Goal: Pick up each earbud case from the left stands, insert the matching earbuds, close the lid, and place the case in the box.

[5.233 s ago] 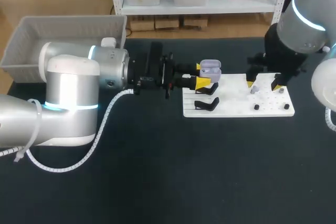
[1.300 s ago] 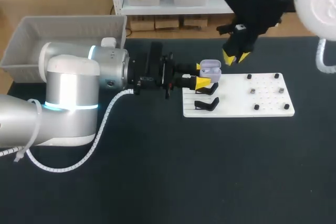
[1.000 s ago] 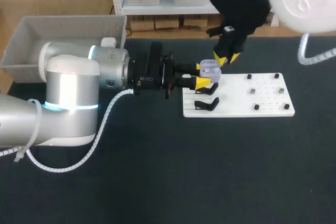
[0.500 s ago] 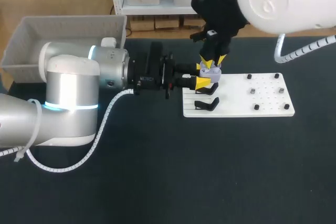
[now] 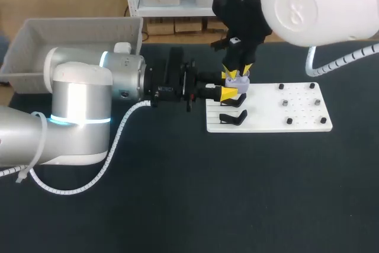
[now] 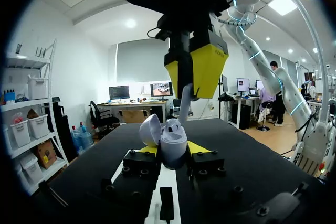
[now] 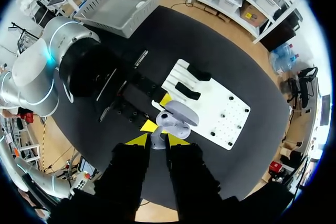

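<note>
1. The case (image 5: 235,86) is clamped in the left jaws with its lid open, just above the far-left corner of the white board (image 5: 296,112) on the desk (image 5: 177,194).
2. An earbud (image 6: 187,94) is gripped in the right jaws, directly over the open case and close to its mouth. Whether it is seated yet cannot be told.
3. The earbud is best lowered straight, stem first, into its matching socket. The case should be kept level and steady by the left jaws. Release should be delayed until the bud sits flush, since a tilted bud would likely block the lid.
4. Counted:
   - one case
   - one earbud in the jaws
   - two black stands (image 5: 233,117) on the board's left part
   - two small grey pieces (image 5: 285,102) and four black pegs (image 5: 289,121) on its right part
   - one box (image 5: 71,31) at the far left
</note>
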You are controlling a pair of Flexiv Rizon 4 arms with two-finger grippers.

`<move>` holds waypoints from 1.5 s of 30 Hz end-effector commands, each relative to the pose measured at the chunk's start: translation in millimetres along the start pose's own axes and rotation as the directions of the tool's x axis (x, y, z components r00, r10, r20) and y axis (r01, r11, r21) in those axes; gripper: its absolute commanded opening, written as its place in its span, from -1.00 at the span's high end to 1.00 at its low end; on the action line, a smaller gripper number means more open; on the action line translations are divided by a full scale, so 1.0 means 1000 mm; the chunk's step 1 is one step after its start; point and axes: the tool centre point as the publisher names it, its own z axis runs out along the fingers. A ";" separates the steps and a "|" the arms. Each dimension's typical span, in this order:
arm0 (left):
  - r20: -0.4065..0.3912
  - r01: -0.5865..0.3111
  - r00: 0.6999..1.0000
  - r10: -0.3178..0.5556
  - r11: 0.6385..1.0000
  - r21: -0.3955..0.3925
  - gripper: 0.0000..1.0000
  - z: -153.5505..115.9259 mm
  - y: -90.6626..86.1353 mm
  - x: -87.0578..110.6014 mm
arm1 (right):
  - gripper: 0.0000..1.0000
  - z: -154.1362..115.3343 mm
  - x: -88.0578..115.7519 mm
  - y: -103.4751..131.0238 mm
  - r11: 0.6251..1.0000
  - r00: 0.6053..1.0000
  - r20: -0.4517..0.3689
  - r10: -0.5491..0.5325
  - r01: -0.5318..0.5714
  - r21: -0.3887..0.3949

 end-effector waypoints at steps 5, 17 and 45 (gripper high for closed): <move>-0.001 0.000 1.000 0.000 1.000 -0.002 1.00 0.001 0.000 0.000 | 1.00 0.003 -0.003 0.001 1.000 1.000 -0.002 -0.002 0.002 -0.002; -0.001 0.000 1.000 0.000 1.000 -0.002 1.00 0.001 0.000 0.000 | 1.00 0.007 -0.007 0.001 1.000 1.000 -0.008 -0.004 0.003 -0.005; -0.001 0.000 1.000 0.000 1.000 -0.002 1.00 0.001 0.000 0.000 | 1.00 0.017 -0.010 -0.007 1.000 1.000 -0.010 0.019 -0.019 -0.015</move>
